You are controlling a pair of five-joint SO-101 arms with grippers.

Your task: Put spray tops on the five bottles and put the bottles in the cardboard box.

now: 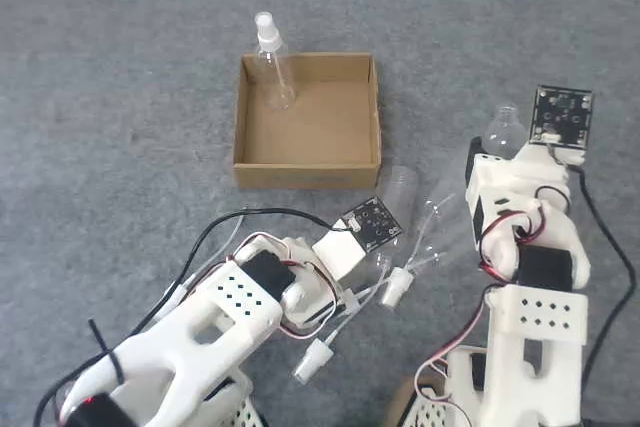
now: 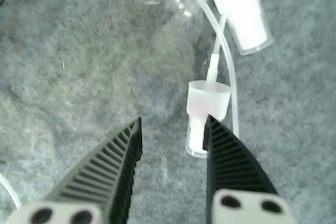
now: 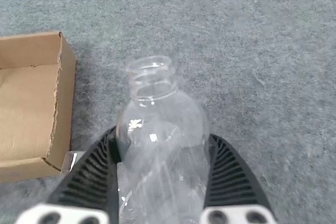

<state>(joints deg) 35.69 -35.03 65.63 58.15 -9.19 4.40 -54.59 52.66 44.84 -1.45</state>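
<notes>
Right gripper [image 3: 163, 137] is seen clamped on one clear bottle [image 3: 152, 93], which is held upright by its body with its neck open and no top fitted; in the high view this bottle [image 1: 505, 130] is held above the grey carpet [image 1: 120, 97], off to the side of the cardboard box [image 1: 308, 175]. One box is counted, open at the top, and one capped bottle [image 1: 272, 62] with a white spray top fitted is stood in its far corner. One more clear bottle, the lying bottle [image 1: 402, 193], is found on the carpet just beside the box's near wall; further clear shapes next to it cannot be counted with certainty. At least three loose spray tops are counted in the high view, among them the nearer spray top [image 1: 398, 289] and the farther spray top [image 1: 313, 359], each with a thin tube attached. Left gripper [image 2: 173, 123] is held low over the carpet with its jaws apart, and a spray top [image 2: 207, 114] lies just beside one fingertip.
</notes>
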